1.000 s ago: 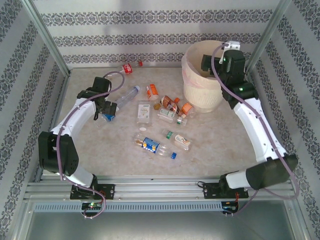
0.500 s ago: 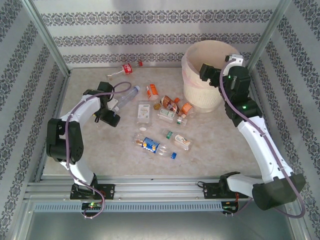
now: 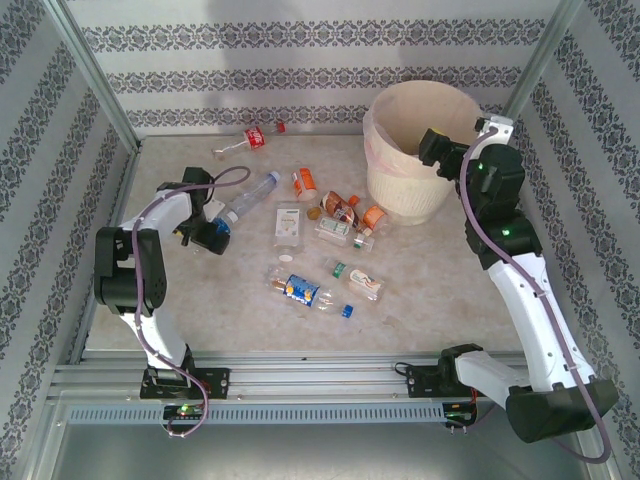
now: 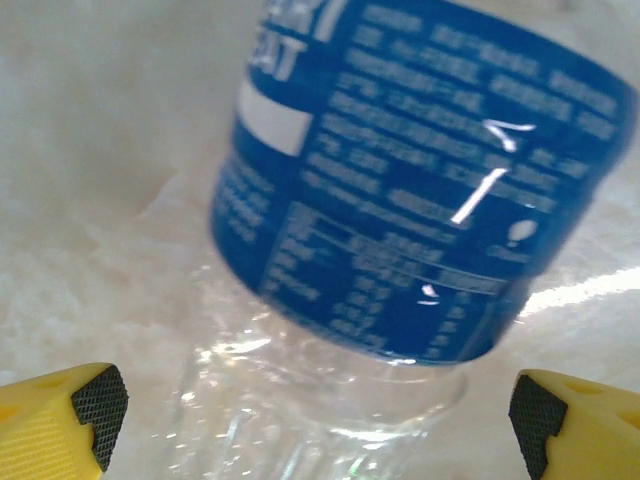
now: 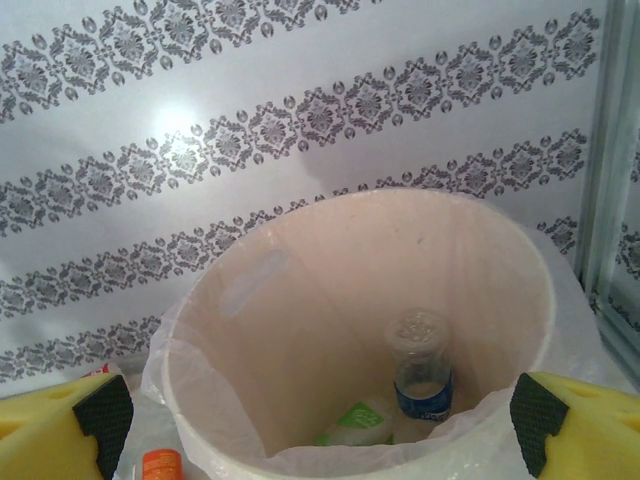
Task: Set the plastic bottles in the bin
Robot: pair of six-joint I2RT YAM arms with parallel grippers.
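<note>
- Clear plastic litters the table [image 3: 450, 270]. Nearest the arms lies a crushed dark-blue-labelled bottle [image 3: 300, 291], its long axis running left to right with the blue cap at the right, nearer end.
- Just beyond it, a green-labelled bottle [image 3: 357, 281] lies flat on much the same slant.
- Left gripper [image 4: 315, 410]: the jaws are spread wide and straddle the clear end of the water bottle [image 4: 420, 200]. Both pads stand off the plastic, so nothing is clamped.
- In the overhead view, that water bottle lies flat on a diagonal, with its base near-left at the gripper and its cap pointing far-right.
- Mid-table lie a flattened white-labelled bottle [image 3: 288, 222], an orange-labelled bottle [image 3: 305, 181] and a red-and-orange cluster [image 3: 345, 210], pointing in various directions.
- Right gripper [image 5: 318, 420]: it hangs at the near rim of the bin [image 3: 405, 195], released and carrying nothing.
- The bin stands far right. Inside it, a small blue-labelled bottle [image 5: 421, 372] stands base up, with a green-labelled piece [image 5: 355, 420] lying beside it.
- Farthest off, a red-labelled bottle [image 3: 250, 138] lies along the back wall with its cap to the right.
- Judged from this, the job is early on: two bottles show in the bin and about nine are left on the table. The left arm's grasp looks to be the step in hand.
</note>
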